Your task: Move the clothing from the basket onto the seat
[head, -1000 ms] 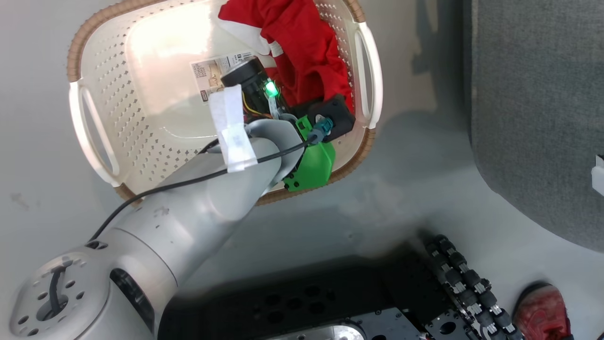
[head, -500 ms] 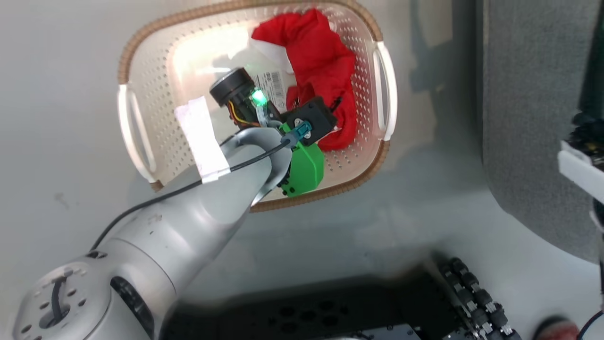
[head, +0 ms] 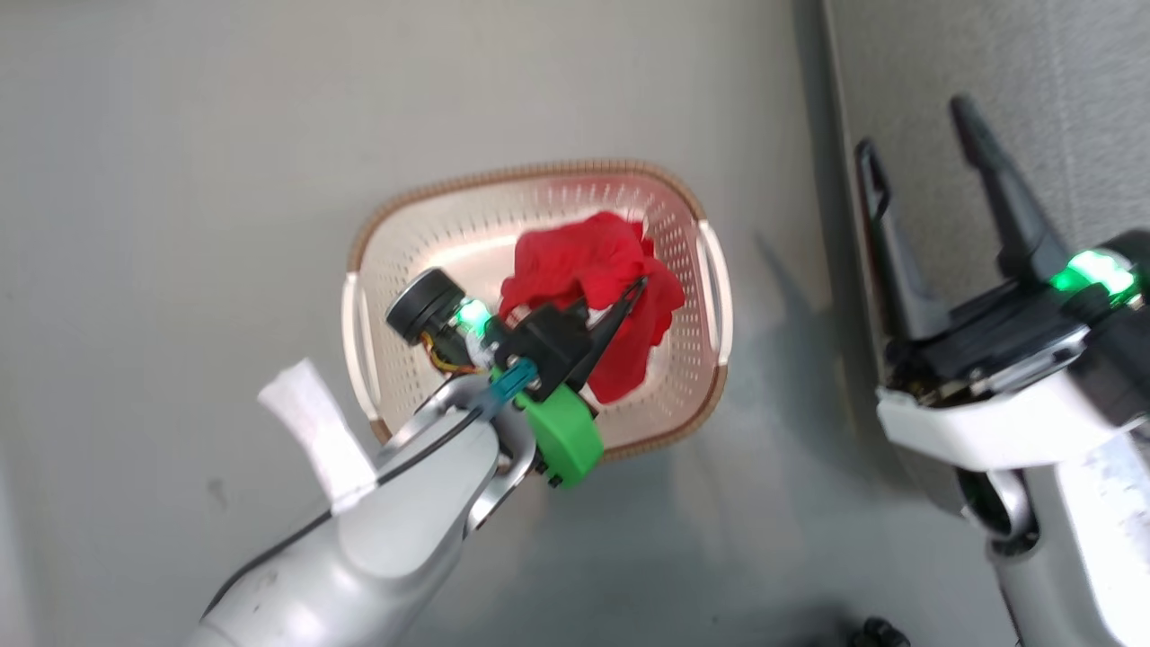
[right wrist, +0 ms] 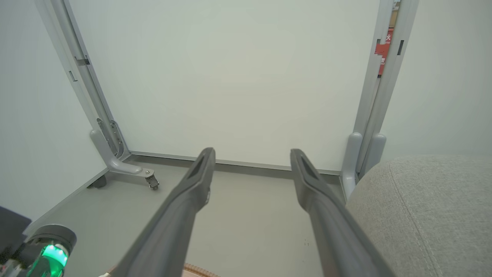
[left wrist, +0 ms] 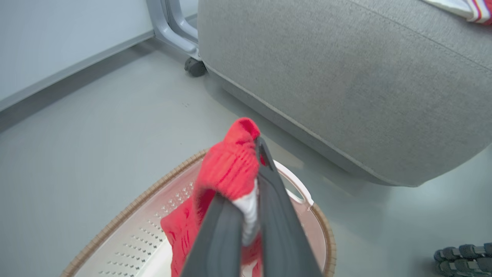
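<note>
The basket (head: 539, 172) was seen standing on the grey floor (head: 180, 180), and every place here is given from it. Over its inside the left gripper (head: 636, 289) was held with its two dark fingers drawn together on a bunched fold of the clothing (head: 584, 261), so that no gap was left between them beyond the cloth itself. In the left wrist view the red fabric (left wrist: 230, 169) was found pinched near the tip of that gripper (left wrist: 258, 144), a white part of it was squeezed between the fingers lower down, and the rest was left hanging into the basket (left wrist: 153, 188) on the side nearer the perforated wall. A green light (head: 469, 314) was lit on the wrist above the basket's near edge. The seat (head: 1060, 90) was placed well apart from the basket, to its right in the head view, with a strip of bare floor between them; its stitched seam and rounded corner (left wrist: 346, 77) were shown beyond the basket's white handle. On top of the seat, far from the basket, a striped white fabric (left wrist: 461, 7) was partly shown. The right gripper (head: 916, 126) was held to the right of the basket, over the edge of the seat, with its fingers spread wide and nothing between them (right wrist: 251, 153). Past the basket a castor (left wrist: 195, 67) of a grey frame was seen.
</note>
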